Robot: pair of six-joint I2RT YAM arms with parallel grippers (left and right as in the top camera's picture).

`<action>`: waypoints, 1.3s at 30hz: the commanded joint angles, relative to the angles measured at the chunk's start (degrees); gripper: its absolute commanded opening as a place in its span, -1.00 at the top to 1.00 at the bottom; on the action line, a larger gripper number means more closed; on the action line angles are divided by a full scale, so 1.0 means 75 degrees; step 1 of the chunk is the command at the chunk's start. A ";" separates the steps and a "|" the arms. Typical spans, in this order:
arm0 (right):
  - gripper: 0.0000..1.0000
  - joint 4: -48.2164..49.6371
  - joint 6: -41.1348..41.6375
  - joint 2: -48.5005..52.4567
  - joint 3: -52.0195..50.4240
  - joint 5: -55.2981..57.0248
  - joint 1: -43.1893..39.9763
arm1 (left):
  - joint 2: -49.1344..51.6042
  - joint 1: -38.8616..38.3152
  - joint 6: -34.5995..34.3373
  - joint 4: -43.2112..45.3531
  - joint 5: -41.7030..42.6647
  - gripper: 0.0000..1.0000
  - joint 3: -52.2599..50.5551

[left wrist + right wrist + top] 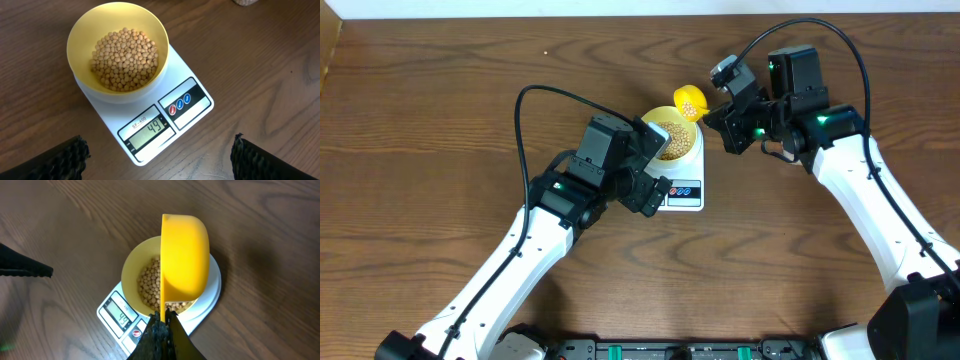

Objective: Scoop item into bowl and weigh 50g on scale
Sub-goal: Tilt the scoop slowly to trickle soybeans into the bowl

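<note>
Bowl point(85, 30) of beans point(125, 60) on the scale point(175, 77), yellow scoop point(185, 255) tipped on its side above it.
Over the wood surface point(440, 100), the left claw point(160, 162) hangs spread wide and empty at the scale's front edge. The right claw point(162, 330) is clenched on the scoop — held above the bowl's rim. The display point(152, 127) reads 49 — the label above it says SF-400. The scoop's handle is hidden inside the claw, and there are beans left in the scoop.
</note>
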 commanded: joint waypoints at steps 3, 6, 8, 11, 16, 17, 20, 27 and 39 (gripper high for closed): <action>0.98 -0.0117 -0.0265 -0.0076 -0.0035 -0.0423 0.0192 | 0.0044 0.0032 -0.0017 -0.0020 0.0093 -0.86 -0.0061; 0.98 -0.0093 -0.0335 -0.0073 -0.0035 0.0137 0.0239 | 0.0044 0.0032 -0.0017 -0.0020 0.0090 -0.87 -0.0061; 0.98 -0.0055 -0.0335 -0.0073 -0.0035 -0.0038 0.0239 | 0.0044 0.0032 -0.0017 -0.0020 0.0090 -0.86 -0.0061; 0.98 -0.0181 -0.0507 -0.0073 -0.0035 0.0239 0.0233 | 0.0044 0.0032 -0.0017 -0.0020 0.0090 -0.86 -0.0061; 0.98 -0.0082 -0.0388 -0.0070 -0.0035 -0.0076 0.0239 | 0.0044 0.0029 -0.0017 -0.0020 0.0093 -0.87 -0.0061; 0.98 -0.0122 -0.0388 -0.0067 -0.0035 -0.0073 0.0236 | 0.0044 0.0032 -0.0017 -0.0020 0.0093 -0.87 -0.0061; 0.98 -0.0111 -0.0393 -0.0061 -0.0035 -0.0085 0.0242 | 0.0044 0.0032 -0.0017 -0.0020 0.0090 -0.86 -0.0061; 0.98 -0.0119 -0.0449 -0.0061 -0.0035 -0.0052 0.0286 | 0.0044 0.0029 -0.0017 -0.0020 0.0090 -0.86 -0.0061; 0.98 -0.0160 -0.0038 -0.0061 -0.0035 0.0009 0.0265 | 0.0044 0.0029 -0.0017 -0.0020 0.0093 -0.86 -0.0061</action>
